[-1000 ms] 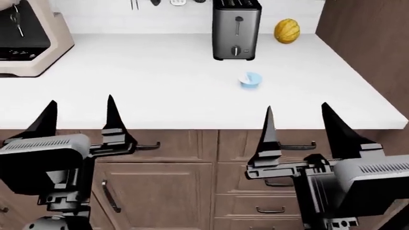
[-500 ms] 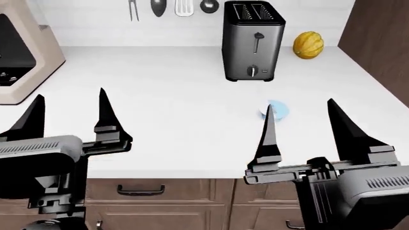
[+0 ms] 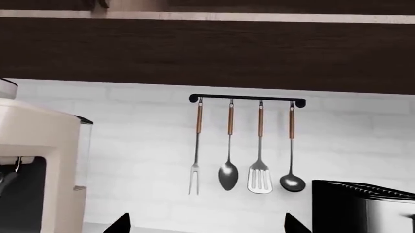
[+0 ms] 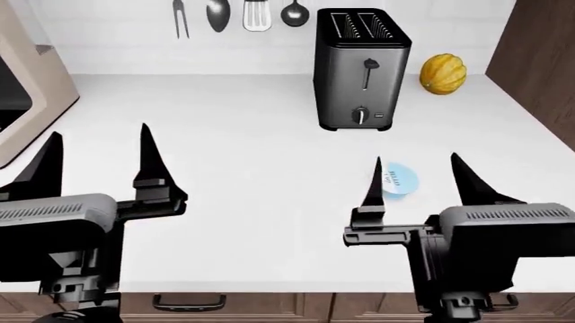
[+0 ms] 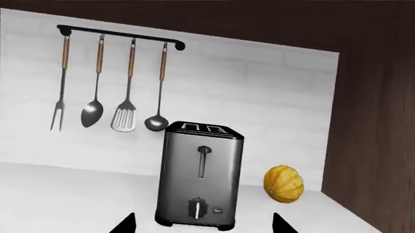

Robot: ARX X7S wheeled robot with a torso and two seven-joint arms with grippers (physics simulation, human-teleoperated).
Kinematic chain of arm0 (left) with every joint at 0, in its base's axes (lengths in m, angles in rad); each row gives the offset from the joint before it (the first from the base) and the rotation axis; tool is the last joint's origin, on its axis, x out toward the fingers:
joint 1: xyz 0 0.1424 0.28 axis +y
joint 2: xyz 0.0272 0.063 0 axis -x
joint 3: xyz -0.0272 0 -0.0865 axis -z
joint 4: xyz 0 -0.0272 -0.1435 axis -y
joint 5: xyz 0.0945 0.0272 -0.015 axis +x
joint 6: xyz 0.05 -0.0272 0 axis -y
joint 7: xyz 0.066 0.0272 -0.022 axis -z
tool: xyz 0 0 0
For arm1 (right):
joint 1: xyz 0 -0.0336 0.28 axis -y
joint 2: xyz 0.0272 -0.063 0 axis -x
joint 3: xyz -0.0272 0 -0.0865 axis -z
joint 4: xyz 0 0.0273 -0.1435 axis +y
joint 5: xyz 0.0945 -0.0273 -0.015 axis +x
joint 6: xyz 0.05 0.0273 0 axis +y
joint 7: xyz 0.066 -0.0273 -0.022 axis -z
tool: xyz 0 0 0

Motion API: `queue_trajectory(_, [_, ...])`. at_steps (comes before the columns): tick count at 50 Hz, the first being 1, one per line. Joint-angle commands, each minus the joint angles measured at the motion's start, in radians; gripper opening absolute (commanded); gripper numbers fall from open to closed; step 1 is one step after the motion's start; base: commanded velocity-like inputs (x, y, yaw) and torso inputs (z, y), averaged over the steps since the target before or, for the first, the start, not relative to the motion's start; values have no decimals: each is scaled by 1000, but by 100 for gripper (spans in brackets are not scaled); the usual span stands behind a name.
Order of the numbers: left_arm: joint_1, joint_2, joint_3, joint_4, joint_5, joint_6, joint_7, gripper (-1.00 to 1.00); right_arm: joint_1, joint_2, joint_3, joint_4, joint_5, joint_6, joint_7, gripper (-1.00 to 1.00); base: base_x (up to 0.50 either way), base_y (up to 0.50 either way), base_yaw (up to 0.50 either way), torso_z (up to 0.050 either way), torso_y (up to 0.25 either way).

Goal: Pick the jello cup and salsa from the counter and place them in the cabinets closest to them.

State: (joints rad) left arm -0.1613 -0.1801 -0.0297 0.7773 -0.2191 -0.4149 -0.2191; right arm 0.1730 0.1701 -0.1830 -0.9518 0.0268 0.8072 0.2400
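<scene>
The jello cup (image 4: 400,180), pale blue with its white-and-blue lid showing, sits on the white counter (image 4: 242,141) in front of the toaster. In the head view my right gripper (image 4: 417,160) is open over the counter's front. The cup shows between its two fingers, close to the left one. The right wrist view shows that gripper (image 5: 203,224) open, with no cup in sight. My left gripper (image 4: 101,131) is open over the counter's left part and holds nothing. Its wrist view also shows it (image 3: 206,223) open. The salsa is out of view.
A steel toaster (image 4: 363,67) stands at the back, with a yellow-orange gourd (image 4: 443,73) to its right. A dark wooden cabinet side (image 4: 539,74) bounds the counter on the right. A beige coffee machine (image 4: 27,87) stands at the left. Utensils (image 3: 243,150) hang on a wall rail.
The view has moved forward over the counter, and the drawers have nearly dropped out of sight. Both grippers now hang over the worktop. The cup now shows between the right fingers.
</scene>
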Motion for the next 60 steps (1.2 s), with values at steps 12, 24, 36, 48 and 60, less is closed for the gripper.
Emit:
queue_trajectory(12, [2, -16, 13, -2, -18, 1, -12, 100, 87, -44, 24, 108, 38, 318, 11, 100, 0, 0, 0, 0, 0])
queue_trajectory(24, [2, -29, 25, -9, -30, 7, -26, 100, 91, -43, 35, 195, 46, 293, 19, 100, 0, 0, 0, 0, 0])
queue_trajectory(36, [5, -43, 35, -9, -39, 16, -39, 100, 94, -43, 47, 266, 58, 262, 24, 100, 0, 0, 0, 0, 0])
queue_trajectory(48, [10, -58, 58, 1, -33, 20, -52, 100, 144, -55, 109, 434, 107, 198, -7, 100, 0, 0, 0, 0, 0])
queue_trajectory(60, [11, -69, 65, 2, -38, 26, -64, 100, 186, -63, 137, 579, 133, 149, -14, 100, 0, 0, 0, 0, 0])
